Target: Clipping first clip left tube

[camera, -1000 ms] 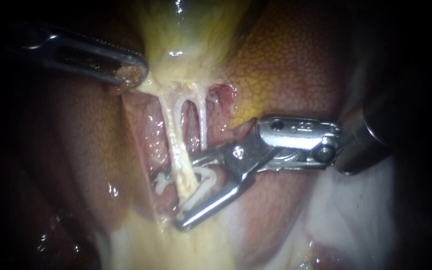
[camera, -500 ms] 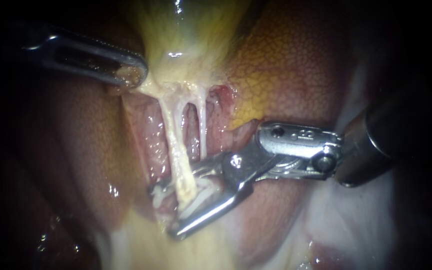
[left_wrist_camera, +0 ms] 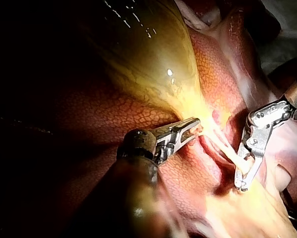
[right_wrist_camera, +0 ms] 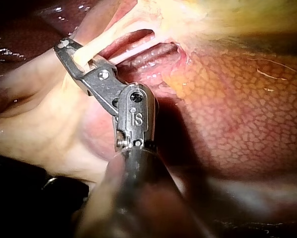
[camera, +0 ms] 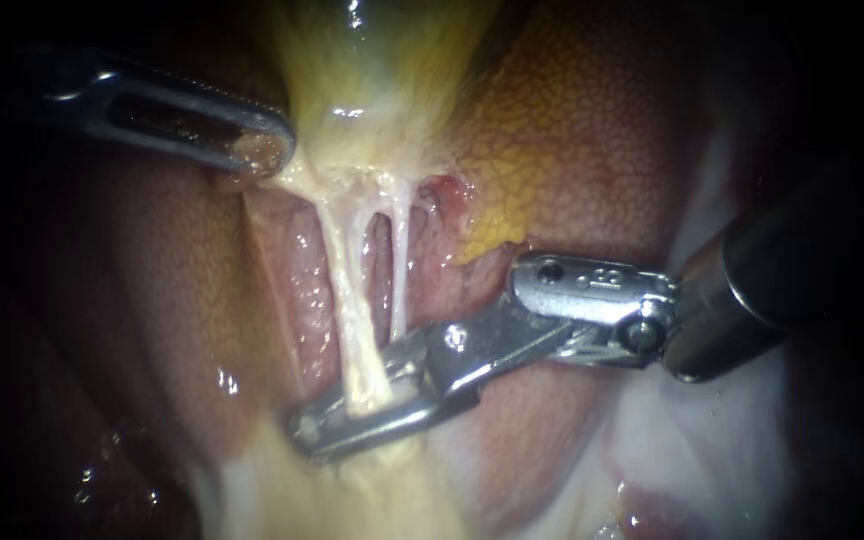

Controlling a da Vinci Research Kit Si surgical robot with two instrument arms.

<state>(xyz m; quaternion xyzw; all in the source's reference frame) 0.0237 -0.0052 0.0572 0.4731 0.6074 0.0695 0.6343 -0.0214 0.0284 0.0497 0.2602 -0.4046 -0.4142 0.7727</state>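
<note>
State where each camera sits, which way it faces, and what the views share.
Endoscope: close to the tissue, facing the left tube below the gallbladder; left instrument enters from the left, right instrument from the right.
Left wrist: on the left arm, looking down its shaft at jaws shut on the gallbladder; right instrument beyond.
Right wrist: on the right arm, looking down its shaft at jaws shut on the left tube.
Shared: the right instrument's jaws on that tube.

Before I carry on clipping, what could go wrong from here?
The right instrument is clamped low on the left tube, and the right tube runs close beside it, so it might get caught or nicked. The left instrument holds the gallbladder taut; more pull could tear the thin, stretched tubes.
</note>
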